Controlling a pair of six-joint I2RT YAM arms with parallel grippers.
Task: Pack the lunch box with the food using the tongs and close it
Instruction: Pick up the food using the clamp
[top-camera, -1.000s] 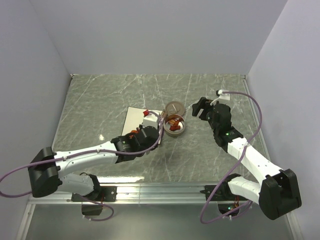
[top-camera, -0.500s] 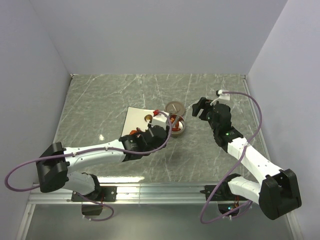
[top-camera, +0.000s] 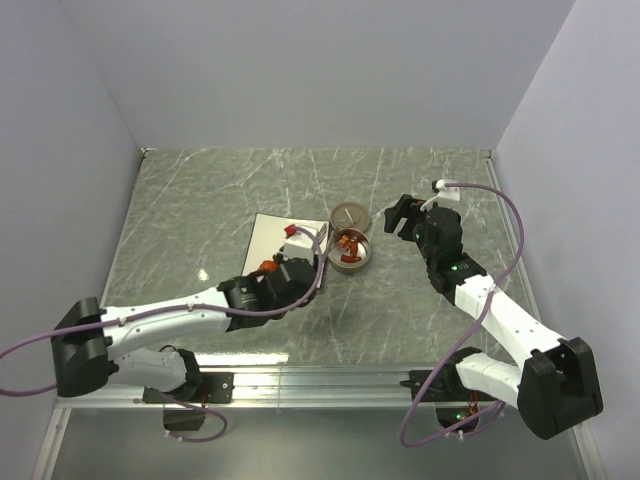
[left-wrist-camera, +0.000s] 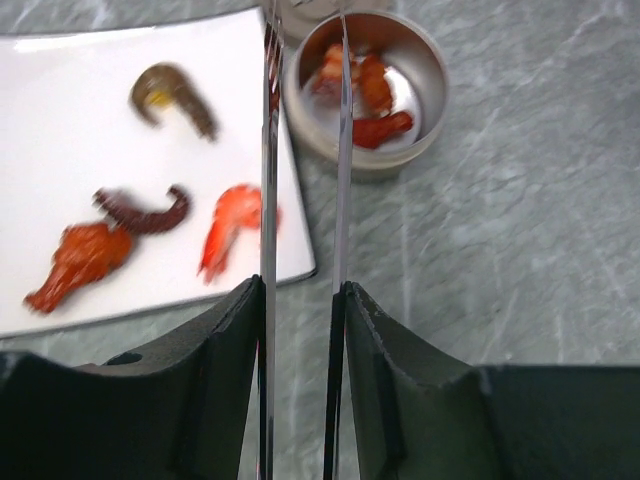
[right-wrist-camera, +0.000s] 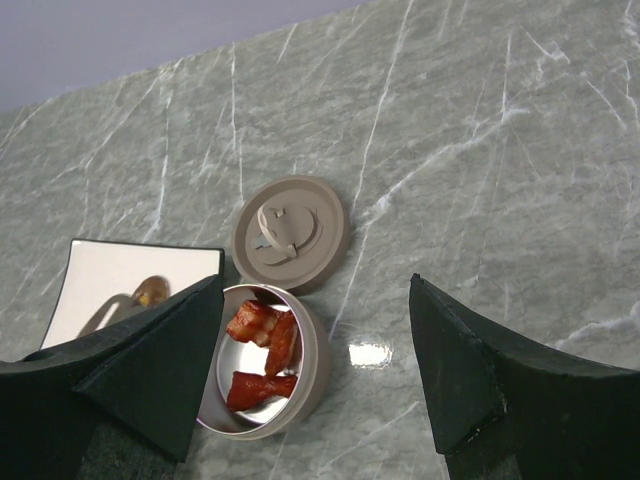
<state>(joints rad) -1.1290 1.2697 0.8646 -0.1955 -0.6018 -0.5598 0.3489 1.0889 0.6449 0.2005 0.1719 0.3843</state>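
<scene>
- Half a second on, the left gripper (left-wrist-camera: 300, 300) had drawn back from over the tin toward the white plate (left-wrist-camera: 60, 100), taking the tongs (left-wrist-camera: 343, 150) with it.
- Four pieces remained on the plate: a brown shrimp (left-wrist-camera: 175, 95), a dark curled piece (left-wrist-camera: 145, 212), a red-orange piece (left-wrist-camera: 80, 262) and an orange shrimp (left-wrist-camera: 230, 225).
- Its fingers pinched the tongs near the handle end. The two arms stood apart, with nothing visible between them, so a piece had probably just been dropped off.
- Just right of the plate sat the lunch box (left-wrist-camera: 395, 158), holding about three red pieces (left-wrist-camera: 380, 128).
- Its lid (right-wrist-camera: 290, 232) lay flat on the table (right-wrist-camera: 480, 150) just behind it, so closing was not yet done.
- Farther right, the right gripper (top-camera: 397, 216) hovered with its fingers wide and empty.
- Packing looked roughly half finished, and another pick from the plate seemed next.
</scene>
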